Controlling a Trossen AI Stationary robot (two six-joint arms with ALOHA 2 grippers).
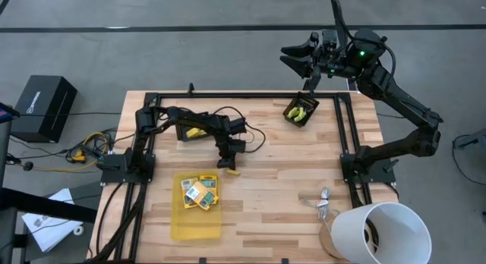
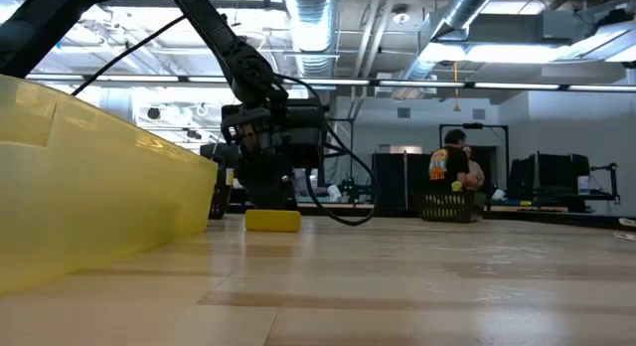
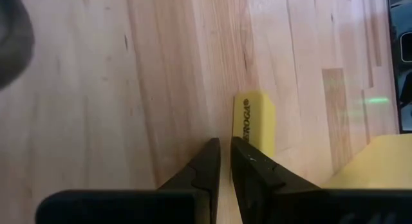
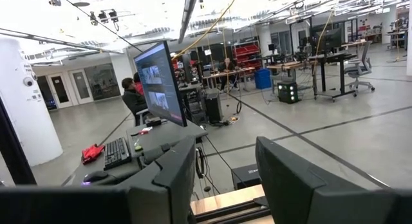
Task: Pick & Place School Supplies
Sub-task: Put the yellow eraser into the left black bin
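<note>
A short yellow stick (image 3: 254, 118) lies flat on the wooden table, just off the tray's far right corner (image 1: 231, 171); the low view shows it (image 2: 271, 220) below the left arm. My left gripper (image 3: 225, 150) is low over the table, shut with only a slit between the fingertips, and the stick's near end sits beside one fingertip. Printed green-yellow-orange boxes (image 1: 200, 193) lie in the translucent yellow tray (image 1: 190, 222). My right gripper (image 4: 225, 185) is open and raised beyond the table's far edge (image 1: 300, 55), holding nothing. My left gripper points down at the table with its fingers together. The outer side of one fingertip (image 3: 248, 161) stands right next to the yellow stick's near end (image 3: 252, 141). I cannot tell whether it touches the stick, which lies flat on the table.
A small black bin (image 1: 301, 112) with yellow-green items sits near the far right corner. Another yellow piece (image 1: 194, 133) lies under the left arm. Silvery clips (image 1: 323, 199) and a big white bucket (image 1: 380, 232) occupy the near right. The black frame rail (image 1: 243, 97) borders the table.
</note>
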